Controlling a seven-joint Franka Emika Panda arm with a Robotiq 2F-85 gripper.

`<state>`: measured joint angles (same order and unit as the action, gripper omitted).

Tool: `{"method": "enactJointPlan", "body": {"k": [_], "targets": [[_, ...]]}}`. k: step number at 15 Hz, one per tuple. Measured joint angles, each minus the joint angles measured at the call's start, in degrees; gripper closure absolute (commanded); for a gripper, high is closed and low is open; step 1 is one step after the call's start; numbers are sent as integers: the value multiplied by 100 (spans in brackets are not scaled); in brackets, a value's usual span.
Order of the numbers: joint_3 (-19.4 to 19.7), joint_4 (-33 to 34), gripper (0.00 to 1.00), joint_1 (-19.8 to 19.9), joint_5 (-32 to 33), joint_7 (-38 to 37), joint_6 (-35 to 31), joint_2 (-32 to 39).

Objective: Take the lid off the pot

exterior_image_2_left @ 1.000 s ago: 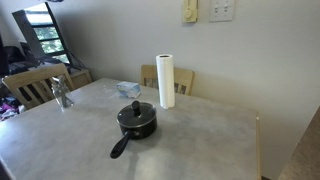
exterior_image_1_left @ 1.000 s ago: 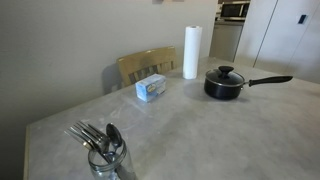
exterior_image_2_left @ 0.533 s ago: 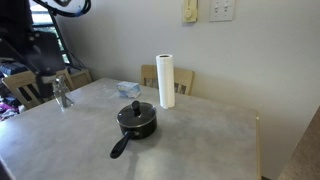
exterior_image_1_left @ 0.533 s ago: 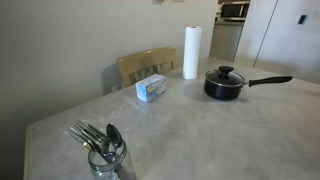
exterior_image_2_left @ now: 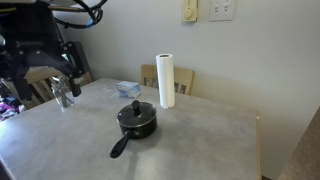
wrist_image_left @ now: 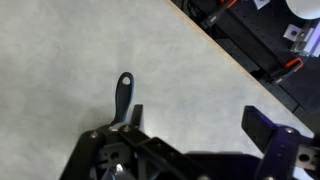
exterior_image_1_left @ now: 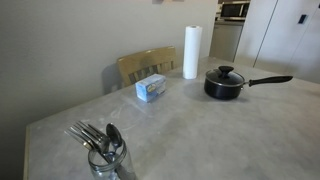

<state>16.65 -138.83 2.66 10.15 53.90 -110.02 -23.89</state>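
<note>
The pot [exterior_image_1_left: 224, 88] is a small black saucepan with a long handle, standing on the grey table in both exterior views [exterior_image_2_left: 137, 126]. The lid [exterior_image_1_left: 225, 76] sits on it, its black knob up [exterior_image_2_left: 135, 106]. My gripper [exterior_image_2_left: 68, 62] is high above the table, near the pot. In the wrist view the gripper [wrist_image_left: 200, 120] is open and empty above bare tabletop. Only the pot's handle [wrist_image_left: 123, 92] shows there; the pot body and lid are hidden.
A paper towel roll [exterior_image_1_left: 191, 52] stands behind the pot. A blue box [exterior_image_1_left: 151, 88] lies near the wooden chair [exterior_image_1_left: 146, 64]. A glass jar of cutlery [exterior_image_1_left: 103, 155] stands at a table corner, also in an exterior view [exterior_image_2_left: 62, 93]. Dark gear lies beyond the table edge [wrist_image_left: 250, 45].
The arm has swung into an exterior view from the upper left and come lower, towards the table. The pot and lid have not moved.
</note>
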Motion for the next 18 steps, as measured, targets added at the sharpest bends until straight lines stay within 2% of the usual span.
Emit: {"method": "enactJointPlan", "body": {"k": [3,6,9,11,14,18], "targets": [[0,-6,0,2,-6,18,-84,7],[44,-79,0,-1,-81,209,-796,89],[172,-103,0,-20,-525,842,-1658,325],[269,-71,0,-74,-1004,1421,-1984,578],[368,101,0,-130,-1656,2288,-2014,1023],[397,238,0,-140,-1730,2438,-2008,1217]]}}
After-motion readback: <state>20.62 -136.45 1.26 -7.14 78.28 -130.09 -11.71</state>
